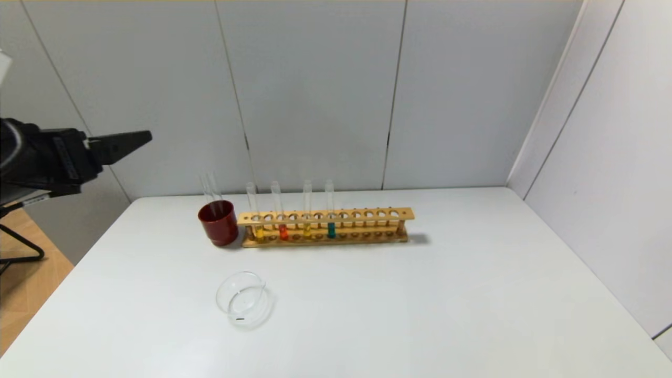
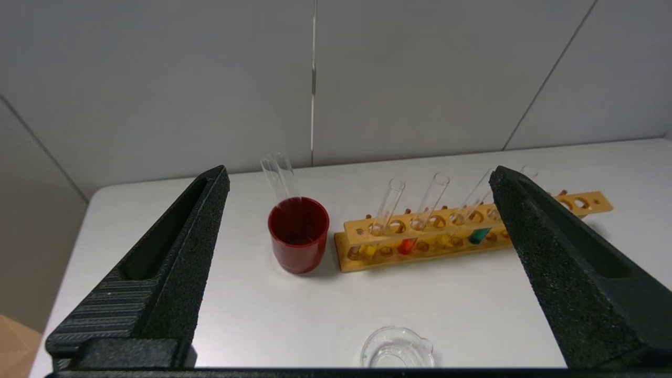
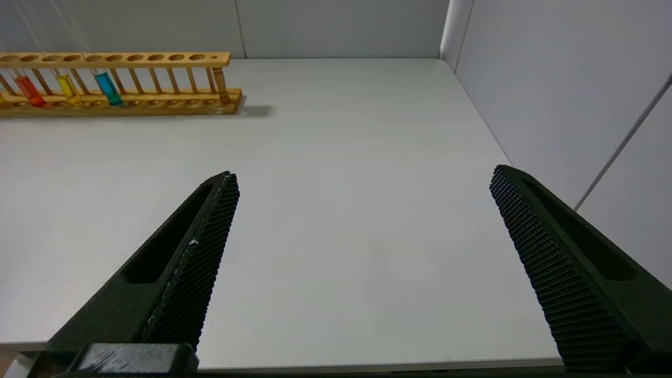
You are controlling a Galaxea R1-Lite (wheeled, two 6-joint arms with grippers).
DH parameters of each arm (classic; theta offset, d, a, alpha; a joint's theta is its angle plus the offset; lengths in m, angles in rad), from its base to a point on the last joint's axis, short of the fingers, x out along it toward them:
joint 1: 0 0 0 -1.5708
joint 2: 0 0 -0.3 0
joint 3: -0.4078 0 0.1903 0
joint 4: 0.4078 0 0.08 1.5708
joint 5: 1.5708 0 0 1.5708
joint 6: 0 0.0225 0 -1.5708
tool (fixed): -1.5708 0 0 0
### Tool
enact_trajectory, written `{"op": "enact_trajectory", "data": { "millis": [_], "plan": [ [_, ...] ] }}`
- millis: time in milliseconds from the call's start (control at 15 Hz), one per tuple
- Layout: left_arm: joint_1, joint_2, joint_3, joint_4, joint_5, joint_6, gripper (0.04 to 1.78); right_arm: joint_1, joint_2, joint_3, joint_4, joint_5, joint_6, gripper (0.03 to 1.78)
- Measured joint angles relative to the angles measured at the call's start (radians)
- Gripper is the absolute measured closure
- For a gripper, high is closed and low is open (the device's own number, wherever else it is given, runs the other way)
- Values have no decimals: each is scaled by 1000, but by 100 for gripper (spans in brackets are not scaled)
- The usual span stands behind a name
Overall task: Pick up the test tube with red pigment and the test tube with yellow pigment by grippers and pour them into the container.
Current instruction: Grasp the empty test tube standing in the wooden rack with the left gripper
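Note:
A wooden rack (image 1: 367,214) at the back of the white table holds several upright tubes. The red-pigment tube (image 1: 283,231) is second from the rack's left end; it also shows in the left wrist view (image 2: 407,245) and the right wrist view (image 3: 29,90). The brighter yellow tube (image 1: 259,232) stands at the left end (image 2: 369,251). The clear glass container (image 1: 244,299) sits empty in front of them (image 2: 397,350). My left gripper (image 1: 140,139) is open and empty, raised off the table's left side (image 2: 359,172). My right gripper (image 3: 362,176) is open and empty over the table's near right part, out of the head view.
A duller yellow tube (image 1: 307,231) and a teal tube (image 1: 331,230) stand right of the red one. A dark red cup (image 1: 218,223) with two empty clear tubes (image 1: 210,186) stands against the rack's left end. Walls close the back and right.

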Motion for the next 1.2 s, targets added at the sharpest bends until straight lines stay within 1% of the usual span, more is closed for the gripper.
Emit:
{"op": "enact_trajectory", "data": {
  "millis": [267,667,1000,1200],
  "plan": [
    [-39,193,23,-140,1,-4,7,0,0,0,0,0,0,6],
    [-109,426,70,-362,4,2,7,0,0,0,0,0,0,6],
    [-127,578,84,-518,4,2,7,0,0,0,0,0,0,6],
    [-131,648,82,-575,3,0,7,0,0,0,0,0,0,6]
  ]
}}
